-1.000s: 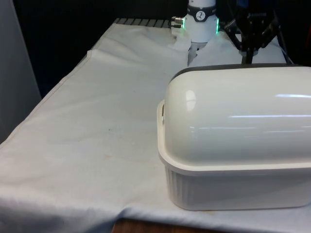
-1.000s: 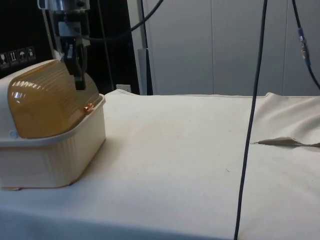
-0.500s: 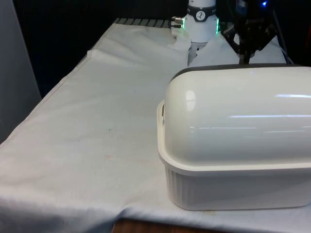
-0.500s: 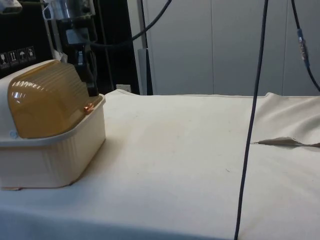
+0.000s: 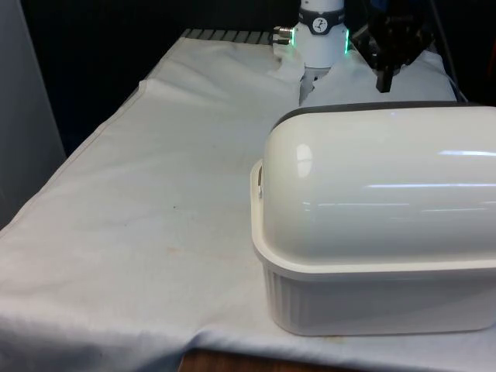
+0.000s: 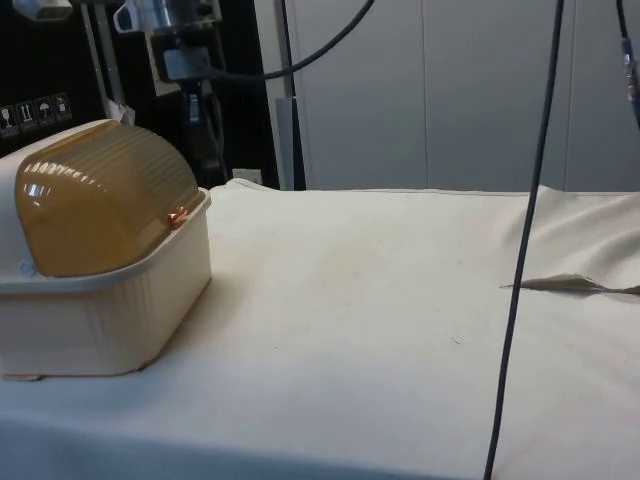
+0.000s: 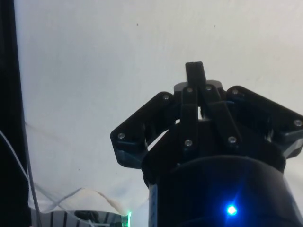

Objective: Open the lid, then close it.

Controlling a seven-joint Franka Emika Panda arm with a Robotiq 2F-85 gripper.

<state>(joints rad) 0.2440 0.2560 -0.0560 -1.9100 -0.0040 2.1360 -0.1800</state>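
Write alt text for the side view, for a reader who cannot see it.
A cream bread box with its amber roll-top lid closed sits on a white-clothed table. The black end effector hangs just beyond the lid, apart from it.

The pincer [image 7: 195,75] is matte black: two slim flat fingers [image 7: 194,73] on a broad black body with angular wings to either side, each studded with small silver screw heads. Behind them sits a round black housing. In the front view the pincer [image 5: 385,74] is a dark, angular shape, and the arm's base [image 5: 320,31] is a white cylinder with a black band and green lights on its sides. In the side view a grey block tops the pincer [image 6: 205,140], and black cables [image 6: 330,35] trail from it.
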